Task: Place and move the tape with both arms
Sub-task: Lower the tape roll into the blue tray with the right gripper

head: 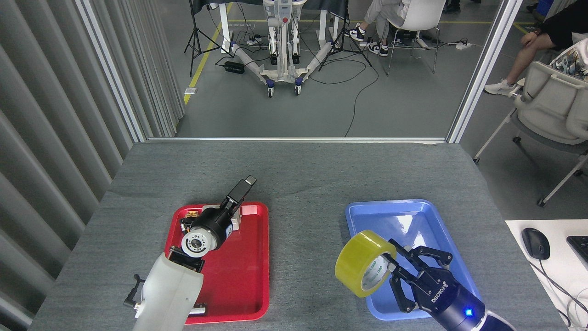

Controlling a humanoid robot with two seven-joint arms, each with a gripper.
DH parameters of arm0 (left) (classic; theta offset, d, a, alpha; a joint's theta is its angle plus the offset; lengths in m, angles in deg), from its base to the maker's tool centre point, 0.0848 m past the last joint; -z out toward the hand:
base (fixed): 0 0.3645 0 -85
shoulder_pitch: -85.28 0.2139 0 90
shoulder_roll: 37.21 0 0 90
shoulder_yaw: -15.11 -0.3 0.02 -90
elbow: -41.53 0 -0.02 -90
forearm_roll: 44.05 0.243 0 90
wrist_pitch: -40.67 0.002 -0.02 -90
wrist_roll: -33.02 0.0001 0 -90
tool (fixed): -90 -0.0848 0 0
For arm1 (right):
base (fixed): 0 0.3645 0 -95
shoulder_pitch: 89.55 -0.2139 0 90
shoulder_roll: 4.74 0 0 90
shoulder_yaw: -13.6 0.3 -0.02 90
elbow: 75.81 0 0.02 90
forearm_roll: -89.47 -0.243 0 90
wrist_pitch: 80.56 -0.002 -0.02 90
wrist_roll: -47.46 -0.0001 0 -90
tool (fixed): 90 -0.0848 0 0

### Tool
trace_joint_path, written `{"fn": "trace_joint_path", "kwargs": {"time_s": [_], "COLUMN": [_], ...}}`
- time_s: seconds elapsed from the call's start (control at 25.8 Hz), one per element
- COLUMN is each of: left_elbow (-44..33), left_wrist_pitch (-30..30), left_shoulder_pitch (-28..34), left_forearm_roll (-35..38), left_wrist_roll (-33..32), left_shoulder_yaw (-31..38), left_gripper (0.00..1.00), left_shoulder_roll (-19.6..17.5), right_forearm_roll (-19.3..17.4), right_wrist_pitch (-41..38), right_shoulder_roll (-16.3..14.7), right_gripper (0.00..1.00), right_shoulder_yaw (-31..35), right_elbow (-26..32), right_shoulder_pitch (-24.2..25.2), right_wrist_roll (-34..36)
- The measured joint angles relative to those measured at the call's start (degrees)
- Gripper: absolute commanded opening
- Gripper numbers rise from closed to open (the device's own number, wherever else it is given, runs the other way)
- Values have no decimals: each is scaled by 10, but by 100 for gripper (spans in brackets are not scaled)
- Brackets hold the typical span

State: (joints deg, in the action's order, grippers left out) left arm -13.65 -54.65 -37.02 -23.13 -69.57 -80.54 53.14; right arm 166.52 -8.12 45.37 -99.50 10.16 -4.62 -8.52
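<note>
While its core print seems illegible, the tape [364,268] fills the right hand [398,272]

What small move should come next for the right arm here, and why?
Probably carry the tape rightward over the blue tray and lower it: the right gripper grips the roll, lifted at the tray's left rim, and the left gripper is far off.

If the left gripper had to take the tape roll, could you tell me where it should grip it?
Probably across the yellow wall of the tape on its left, free side, since the right gripper holds the roll on edge with a finger inside the white core.
</note>
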Motion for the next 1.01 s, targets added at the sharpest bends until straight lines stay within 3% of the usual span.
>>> {"fn": "trace_joint_path", "kwargs": {"time_s": [0.15,0.31,0.5,0.62,0.77,0.89,1.01], "left_elbow": [3,-3,-53,-60,-61,-62,-65], "left_wrist_pitch": [0,-4,-82,-157,-202,-189,-132], "left_shoulder_pitch": [9,26,65,85,101,105,106], "left_forearm_roll": [-2,-4,-4,0,36,152,329], "left_wrist_roll": [81,97,109,143,210,232,240], "left_shoulder_yaw": [8,8,9,10,12,13,13], "left_gripper": [99,99,99,99,99,99,99], "left_shoulder_roll": [-7,-13,-55,-72,-87,-94,-98], "right_forearm_roll": [-108,-216,-315,-347,-362,-365,-366], "right_wrist_pitch": [-6,0,43,79,121,130,131], "right_shoulder_roll": [2,7,6,4,9,13,21], "right_gripper": [0,0,0,0,0,0,0], "right_shoulder_yaw": [47,82,120,124,116,84,36], "right_elbow": [1,1,-13,-46,-127,-206,-292], "right_shoulder_pitch": [6,5,-8,-39,-102,-164,-233], "right_wrist_roll": [-145,-306,-457,-549,-647,-684,-696]}}
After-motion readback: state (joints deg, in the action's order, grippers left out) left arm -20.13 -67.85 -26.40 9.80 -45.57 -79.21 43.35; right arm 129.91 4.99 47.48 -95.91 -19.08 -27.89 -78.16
